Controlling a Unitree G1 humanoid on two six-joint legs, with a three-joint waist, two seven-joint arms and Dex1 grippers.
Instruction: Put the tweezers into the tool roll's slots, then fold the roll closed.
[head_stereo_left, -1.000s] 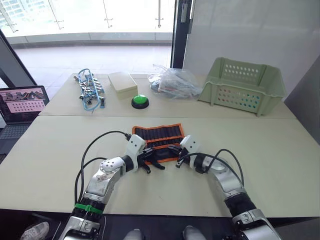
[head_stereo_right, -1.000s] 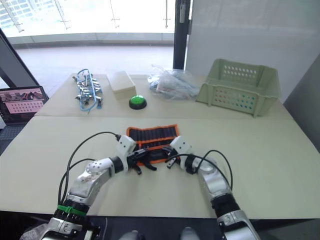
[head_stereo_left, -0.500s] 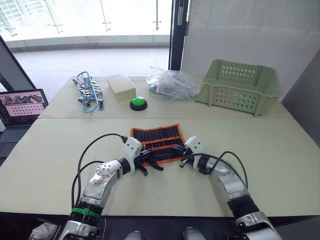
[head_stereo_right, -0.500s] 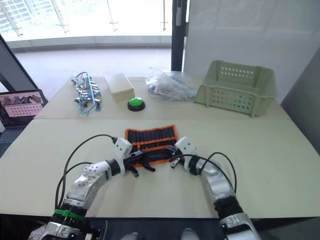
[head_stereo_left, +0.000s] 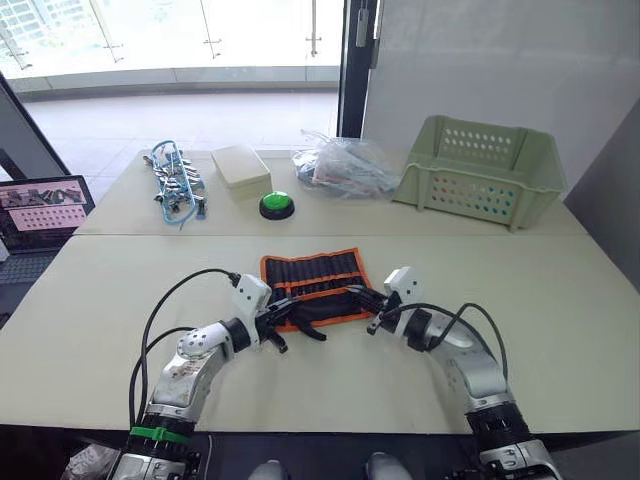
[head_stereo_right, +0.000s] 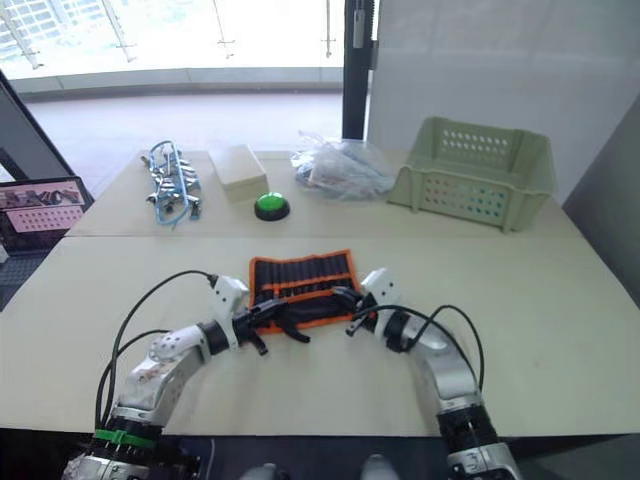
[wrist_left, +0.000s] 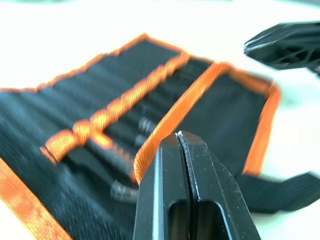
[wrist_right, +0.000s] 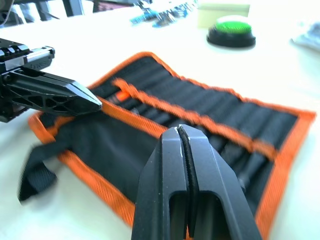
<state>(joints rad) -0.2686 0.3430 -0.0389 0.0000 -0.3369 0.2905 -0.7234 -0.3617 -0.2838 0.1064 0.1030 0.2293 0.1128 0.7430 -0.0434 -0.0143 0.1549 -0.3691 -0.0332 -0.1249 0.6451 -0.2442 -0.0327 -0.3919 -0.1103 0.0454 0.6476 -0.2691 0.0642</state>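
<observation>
Both end effectors, left (head_stereo_left: 281, 325) and right (head_stereo_left: 373, 312), are shut tight at the orange band across the tool roll's (head_stereo_left: 312, 282) middle, one toward each end.

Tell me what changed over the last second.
Little. Both pincers stay shut at the orange band across the roll's middle: the left pincer toward its left end, the right pincer drawn slightly rightward. The roll lies open as before; basket and button unmoved.

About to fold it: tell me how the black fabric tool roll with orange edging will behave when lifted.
The black fabric tool roll with orange edging probably flops: its near flap already lies folded over. Likely light, so it may slide on the smooth table. Its loose strap may dangle.
</observation>
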